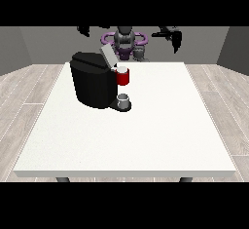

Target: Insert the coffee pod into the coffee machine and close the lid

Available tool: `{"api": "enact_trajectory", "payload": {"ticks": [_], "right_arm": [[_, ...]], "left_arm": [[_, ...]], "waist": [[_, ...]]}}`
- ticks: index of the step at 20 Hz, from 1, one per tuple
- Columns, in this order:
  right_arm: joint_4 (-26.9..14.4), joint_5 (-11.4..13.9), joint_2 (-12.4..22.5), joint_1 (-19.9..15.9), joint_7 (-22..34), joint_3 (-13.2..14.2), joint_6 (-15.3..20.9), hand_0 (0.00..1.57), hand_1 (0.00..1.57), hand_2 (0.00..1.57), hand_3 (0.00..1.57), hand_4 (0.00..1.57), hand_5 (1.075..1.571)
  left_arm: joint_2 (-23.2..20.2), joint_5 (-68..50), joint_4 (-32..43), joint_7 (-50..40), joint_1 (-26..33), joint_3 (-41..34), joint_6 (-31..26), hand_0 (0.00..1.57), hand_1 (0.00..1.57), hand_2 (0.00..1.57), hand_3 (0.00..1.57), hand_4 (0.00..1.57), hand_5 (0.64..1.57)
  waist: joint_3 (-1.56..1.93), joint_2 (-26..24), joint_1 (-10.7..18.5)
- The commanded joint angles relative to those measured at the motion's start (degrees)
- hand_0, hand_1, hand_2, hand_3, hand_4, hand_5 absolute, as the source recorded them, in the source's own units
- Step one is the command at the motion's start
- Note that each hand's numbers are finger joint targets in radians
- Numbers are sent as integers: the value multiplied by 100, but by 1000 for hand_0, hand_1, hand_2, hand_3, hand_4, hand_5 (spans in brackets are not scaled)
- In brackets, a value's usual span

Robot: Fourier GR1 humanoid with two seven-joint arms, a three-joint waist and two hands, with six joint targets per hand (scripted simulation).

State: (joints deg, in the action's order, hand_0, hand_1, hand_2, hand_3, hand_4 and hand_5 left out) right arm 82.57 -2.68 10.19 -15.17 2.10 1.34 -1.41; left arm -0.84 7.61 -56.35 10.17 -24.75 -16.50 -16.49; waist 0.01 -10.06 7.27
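The black coffee machine [92,84] stands on the left half of the white table [160,125], and its grey lid [107,55] is tilted up and open. At its front is a red pod holder [123,78] with a small white pod [122,69] sitting in its top. A grey cup [124,100] rests on the drip tray below. Both hands are raised behind the table's far edge, away from the machine. The hand at the view's left [83,29] is high above the machine. The hand at the view's right [173,36] hangs with relaxed fingers and holds nothing.
The robot's torso [125,42] stands behind the far edge of the table. Wooden floor surrounds the table. White tabletop stretches to the right of the machine and in front of it.
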Motion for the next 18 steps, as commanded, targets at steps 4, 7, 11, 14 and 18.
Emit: {"api": "enact_trajectory", "payload": {"ticks": [4,7,11,14,18], "right_arm": [[-565,-21,-104,-574,-193,233,51,0,0,0,0,0,1571],[-744,-163,9,-824,-39,373,-129,0,0,0,0,0,1571],[-1245,-163,75,-1222,-285,593,-109,0,0,0,0,0,1571],[-1280,-253,121,-1062,-560,557,-458,0,0,0,0,0,1571],[-1580,103,-178,-1376,-536,266,-180,0,0,0,0,0,1571]], "left_arm": [[56,-456,-883,-393,287,160,-82,0,0,0,0,0,1571],[-214,-737,-1218,-609,321,90,-80,0,0,0,0,0,1571],[-22,-484,-1672,-443,623,526,103,0,0,0,0,0,1571],[-193,-649,-1761,-379,885,402,118,0,0,0,0,0,1571],[-192,-623,-2024,-489,1013,607,291,0,0,0,0,0,1571]], "waist": [[1,535,293],[0,704,132],[1,1029,271],[0,1090,-56],[-1,1119,-66]]}}
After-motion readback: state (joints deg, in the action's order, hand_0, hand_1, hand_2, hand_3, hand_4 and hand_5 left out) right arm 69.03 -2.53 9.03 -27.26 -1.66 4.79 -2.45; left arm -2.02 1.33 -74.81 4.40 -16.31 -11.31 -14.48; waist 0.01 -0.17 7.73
